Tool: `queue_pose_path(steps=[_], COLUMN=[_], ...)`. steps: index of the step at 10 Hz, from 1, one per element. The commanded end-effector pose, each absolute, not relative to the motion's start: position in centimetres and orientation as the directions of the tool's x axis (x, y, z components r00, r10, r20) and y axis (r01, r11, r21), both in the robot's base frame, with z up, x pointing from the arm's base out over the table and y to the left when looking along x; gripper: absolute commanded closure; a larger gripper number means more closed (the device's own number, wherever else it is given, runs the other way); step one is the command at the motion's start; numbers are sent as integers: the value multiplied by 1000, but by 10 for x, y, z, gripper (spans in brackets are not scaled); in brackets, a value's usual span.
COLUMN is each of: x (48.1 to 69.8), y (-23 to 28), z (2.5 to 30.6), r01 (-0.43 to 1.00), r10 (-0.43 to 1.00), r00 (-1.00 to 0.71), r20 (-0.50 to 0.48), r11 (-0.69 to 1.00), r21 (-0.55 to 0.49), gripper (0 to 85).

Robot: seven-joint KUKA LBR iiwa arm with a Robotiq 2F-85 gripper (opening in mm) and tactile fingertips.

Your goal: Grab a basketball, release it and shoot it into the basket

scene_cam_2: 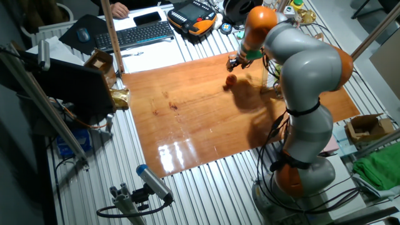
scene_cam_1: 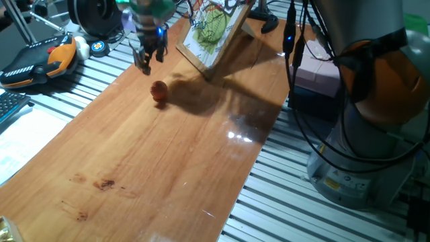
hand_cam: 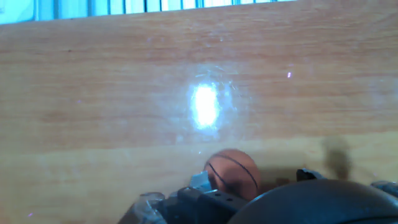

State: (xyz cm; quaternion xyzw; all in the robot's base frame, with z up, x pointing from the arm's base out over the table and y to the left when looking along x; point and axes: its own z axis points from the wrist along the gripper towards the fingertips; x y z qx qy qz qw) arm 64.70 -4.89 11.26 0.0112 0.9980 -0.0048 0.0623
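The basketball [scene_cam_1: 159,91] is a tiny orange ball with dark seams, lying on the wooden tabletop [scene_cam_1: 154,168]. My gripper [scene_cam_1: 151,60] hangs a little above and behind it, fingers apart and empty. In the other fixed view the gripper [scene_cam_2: 234,63] is just beyond the ball [scene_cam_2: 230,80]. In the hand view the ball [hand_cam: 233,173] sits at the bottom edge, partly hidden by the hand. The basket's tilted wood-framed board [scene_cam_1: 211,30] with the green and orange drawing stands right of the gripper. Its orange hoop [scene_cam_1: 203,9] is at the frame's top edge.
An orange-and-black handheld device [scene_cam_1: 40,60] lies left of the board on the metal slats. A keyboard [scene_cam_2: 140,34] is at the left edge. The robot base [scene_cam_1: 363,154] and hanging cables [scene_cam_1: 295,67] stand to the right.
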Motion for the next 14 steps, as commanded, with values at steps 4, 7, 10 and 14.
queue_pose_path(steps=[4,7,10,14], x=[639,637,638,633], y=[-44,-43,-43,-41], z=[72,69,65,57], r01=[33,30,22,11], r10=[31,29,21,14], r00=[-991,-990,-989,-986], r20=[-131,-135,-144,-168], r11=[999,1000,1000,1000], r21=[-9,-6,-6,18], gripper=[130,127,133,300])
